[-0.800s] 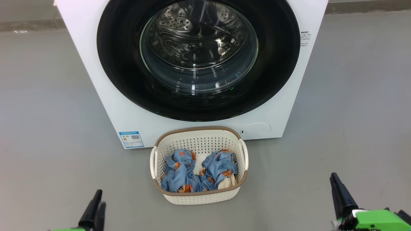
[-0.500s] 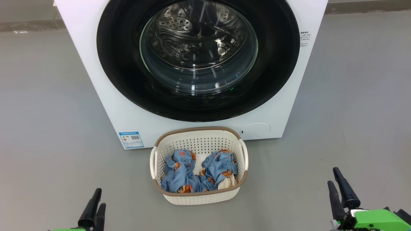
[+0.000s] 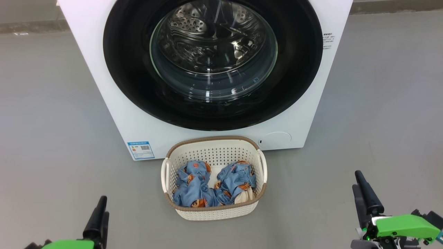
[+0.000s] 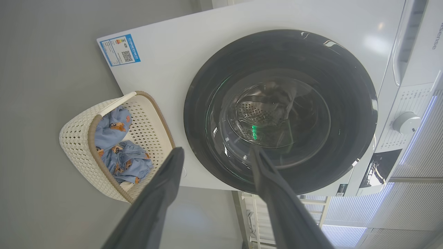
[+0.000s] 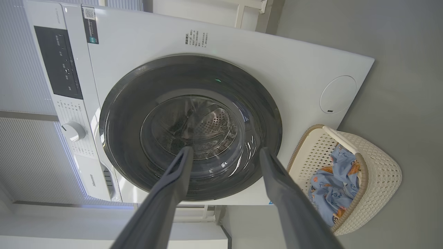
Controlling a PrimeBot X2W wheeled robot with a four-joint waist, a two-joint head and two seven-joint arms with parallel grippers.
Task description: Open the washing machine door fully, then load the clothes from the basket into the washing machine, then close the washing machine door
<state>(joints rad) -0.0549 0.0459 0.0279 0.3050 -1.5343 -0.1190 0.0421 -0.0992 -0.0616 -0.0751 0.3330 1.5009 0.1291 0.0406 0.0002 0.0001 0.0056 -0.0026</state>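
The white washing machine [image 3: 114,90] fills the top of the head view, and its round black door [image 3: 131,79] with a glass window is shut flat against the front. On the floor just in front stands the cream basket [image 3: 214,154] holding the light-blue clothes [image 3: 195,188]. My left gripper [image 3: 100,209] is at the lower left and my right gripper [image 3: 358,180] at the lower right, both open, empty and well short of the machine. In the wrist views the door [image 4: 311,62] [image 5: 145,86] lies ahead between spread fingers, with the basket [image 4: 76,133] [image 5: 380,166] off to one side.
Grey floor [image 3: 52,121] runs on both sides of the machine and around the basket. A control panel with a knob [image 5: 73,130] sits along the machine's upper front. A round service flap [image 3: 276,140] is at the machine's lower right corner.
My right gripper has risen a little in the head view and my left gripper slightly too. The door, basket and clothes have not moved.
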